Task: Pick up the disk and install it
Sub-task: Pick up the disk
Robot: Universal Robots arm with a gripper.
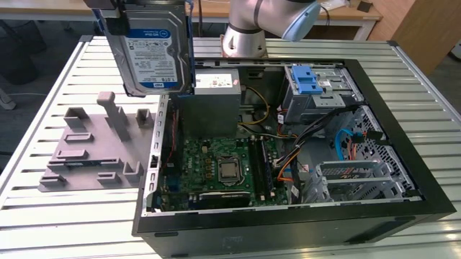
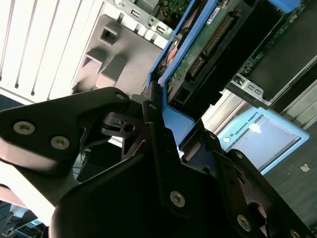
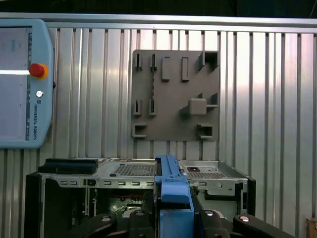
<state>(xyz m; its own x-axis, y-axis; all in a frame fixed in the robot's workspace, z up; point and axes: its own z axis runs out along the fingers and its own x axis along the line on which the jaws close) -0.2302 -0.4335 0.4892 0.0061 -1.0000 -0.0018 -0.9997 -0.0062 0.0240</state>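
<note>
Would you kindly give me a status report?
End effector shut on silver rectangular disk in blue plastic carrier. Held aloft, upright. Not yet in black computer case.

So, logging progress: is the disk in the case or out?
Out: the gripper holds the disk upright in the air, outside the case.

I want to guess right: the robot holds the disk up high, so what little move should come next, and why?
Probably carry the disk toward the exterior view's right, high up. The pincer grips it above the open case's edge, and a metal cage sits on that side.
</note>
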